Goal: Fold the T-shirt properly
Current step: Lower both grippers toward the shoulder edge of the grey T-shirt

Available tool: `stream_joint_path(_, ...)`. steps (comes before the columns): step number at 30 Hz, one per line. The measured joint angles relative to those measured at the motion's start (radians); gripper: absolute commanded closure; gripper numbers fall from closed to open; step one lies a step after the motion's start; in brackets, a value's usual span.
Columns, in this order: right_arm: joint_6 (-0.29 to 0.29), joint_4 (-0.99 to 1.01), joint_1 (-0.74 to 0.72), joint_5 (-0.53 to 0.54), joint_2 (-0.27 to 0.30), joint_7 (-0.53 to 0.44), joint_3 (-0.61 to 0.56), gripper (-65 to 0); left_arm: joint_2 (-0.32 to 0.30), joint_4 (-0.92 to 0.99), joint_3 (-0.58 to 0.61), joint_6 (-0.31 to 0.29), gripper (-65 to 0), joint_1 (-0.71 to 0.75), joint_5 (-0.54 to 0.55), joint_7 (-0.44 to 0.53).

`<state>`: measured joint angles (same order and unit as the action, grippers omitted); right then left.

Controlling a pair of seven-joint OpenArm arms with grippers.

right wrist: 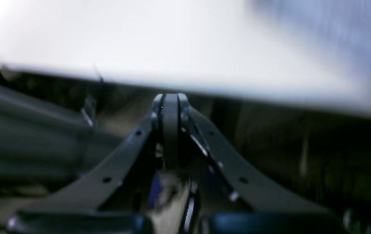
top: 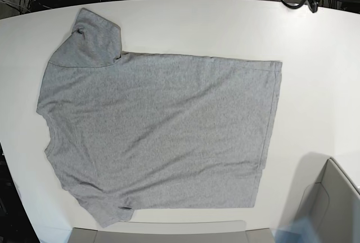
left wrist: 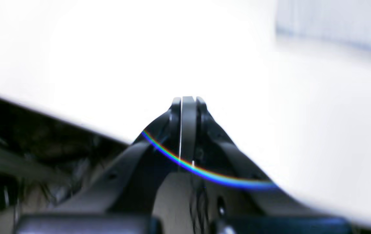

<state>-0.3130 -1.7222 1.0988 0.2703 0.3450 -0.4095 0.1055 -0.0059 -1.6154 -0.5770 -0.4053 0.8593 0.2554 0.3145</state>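
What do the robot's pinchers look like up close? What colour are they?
Both are black. The left gripper has two curved fingers narrowing to rounded tips on wide, flaring black arms. The right gripper matches it, with small screw holes dotted along its arms.

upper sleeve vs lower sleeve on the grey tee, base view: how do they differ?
On the heather-grey short-sleeved T-shirt, the upper sleeve spreads out wide and nearly flat, jutting toward the white table's far edge. The lower sleeve looks smaller and bunched, partly tucked against the body with wrinkles at its seam, close to the near edge. Both are plain grey and lie at the collar end, on the left of that view.
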Motion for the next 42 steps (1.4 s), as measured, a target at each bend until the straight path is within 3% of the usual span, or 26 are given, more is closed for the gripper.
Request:
stream_joint_path(3,0.0,-0.095,0.013,-0.014,0.001,0.008,0.067,0.0,0.0,-0.074,-0.025,0.0,0.0,-0.006,0.026,-0.002)
stream_joint_path(6,-0.001,-0.176,0.012,-0.107,0.009,0.022,0.149,0.0,0.0,-0.148,-0.025,-0.002,0.0,-0.014,0.026,-0.008)
stream_joint_path(10,-0.011,-0.291,-0.025,-0.249,0.004,0.136,0.239,0.0,0.0,-0.259,-0.025,-0.002,0.0,-0.085,0.026,0.0)
stream_joint_path(13,-0.012,-0.303,-0.066,-0.278,0.007,0.161,0.268,0.0,-0.006,-0.318,-0.025,-0.004,0.0,-0.128,0.026,-0.006)
stream_joint_path(22,-0.012,-0.321,-0.069,-0.274,0.067,0.162,0.205,0.0,-0.155,-0.403,0.02,-0.012,0.0,-0.094,0.023,-0.007)
stream_joint_path(29,-0.02,-0.325,-0.124,-0.276,0.15,0.21,0.129,0.0,-0.17,-0.405,0.02,-0.01,0.0,-0.094,0.023,-0.007)
stream_joint_path(31,-0.034,-0.325,-0.173,-0.275,0.153,0.229,0.119,0.0,-0.18,-0.405,0.02,-0.012,0.0,-0.094,0.023,-0.007)
stream_joint_path(35,-0.235,-0.328,-0.219,-0.248,0.146,0.235,0.092,0.0,-0.186,-0.405,0.02,-0.01,0.0,-0.095,0.023,-0.006)
stream_joint_path(36,-0.255,-0.328,-0.224,-0.221,0.135,0.241,0.092,0.0,-0.186,-0.405,0.02,-0.011,0.0,-0.095,0.023,-0.007)
stream_joint_path(38,-0.267,-0.329,-0.238,-0.158,0.106,0.249,0.104,0.0,-0.187,-0.405,0.02,-0.011,0.0,-0.095,0.023,-0.007)
stream_joint_path(42,-0.267,-0.33,-0.233,-0.161,0.1,0.325,0.105,0.0,-0.195,-0.405,0.021,-0.01,0.0,-0.116,0.023,-0.018)
